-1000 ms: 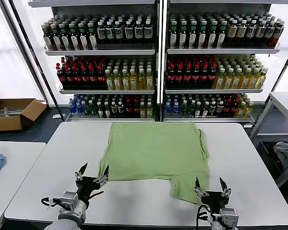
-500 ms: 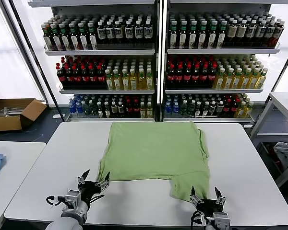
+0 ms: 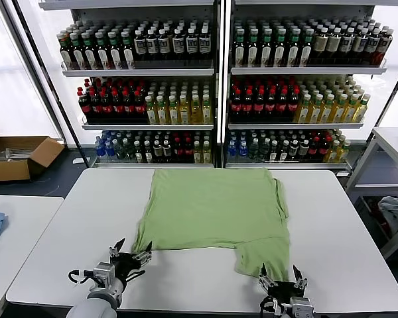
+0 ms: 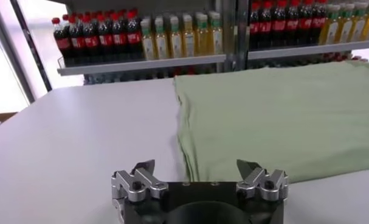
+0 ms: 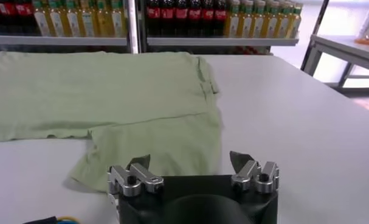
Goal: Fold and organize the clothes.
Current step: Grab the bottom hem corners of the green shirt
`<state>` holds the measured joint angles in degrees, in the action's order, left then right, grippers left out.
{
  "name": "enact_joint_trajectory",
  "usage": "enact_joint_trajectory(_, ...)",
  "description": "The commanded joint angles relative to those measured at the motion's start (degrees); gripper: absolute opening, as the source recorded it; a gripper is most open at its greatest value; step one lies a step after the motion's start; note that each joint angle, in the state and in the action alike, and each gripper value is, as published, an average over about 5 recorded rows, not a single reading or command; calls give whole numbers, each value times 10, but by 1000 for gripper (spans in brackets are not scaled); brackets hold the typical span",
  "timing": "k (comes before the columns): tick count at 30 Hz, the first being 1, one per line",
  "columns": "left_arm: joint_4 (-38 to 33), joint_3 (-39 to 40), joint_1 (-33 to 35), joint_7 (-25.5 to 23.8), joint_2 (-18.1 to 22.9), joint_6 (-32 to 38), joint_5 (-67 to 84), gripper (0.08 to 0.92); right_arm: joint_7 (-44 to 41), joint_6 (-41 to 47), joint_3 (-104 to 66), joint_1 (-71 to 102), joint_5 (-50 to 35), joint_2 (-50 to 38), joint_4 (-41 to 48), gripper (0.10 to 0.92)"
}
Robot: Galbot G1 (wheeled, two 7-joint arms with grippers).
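My left tool hangs released near the bench edge, just off the polo shirt spread flat mid-bench; my right tool, also released, risks bunching the loose sleeve if it snags.

Each claw has a black body, silver screw-fastened knuckles and dark pointed fingertips.
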<state>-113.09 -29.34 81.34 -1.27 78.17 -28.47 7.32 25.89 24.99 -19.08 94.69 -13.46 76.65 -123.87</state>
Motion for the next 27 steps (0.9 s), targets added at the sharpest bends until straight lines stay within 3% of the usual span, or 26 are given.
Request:
enact_joint_trajectory(1, 15, 0, -1, 0, -3, 0, -1, 823, 0, -1, 1, 0, -1, 1, 7, 823)
enact_joint_trajectory(6, 18, 3, 1, -1, -3, 1, -4, 819, 1, -10, 4, 3, -2, 4, 24, 820)
enact_joint_trajectory(10, 18, 7, 5, -2, -4, 2, -7, 770, 2, -17, 8, 9, -3, 5, 34, 750)
enact_joint_trajectory(27, 23, 12, 16, -8, 3, 2, -18, 282, -3, -32, 5, 16, -9, -5, 31, 265)
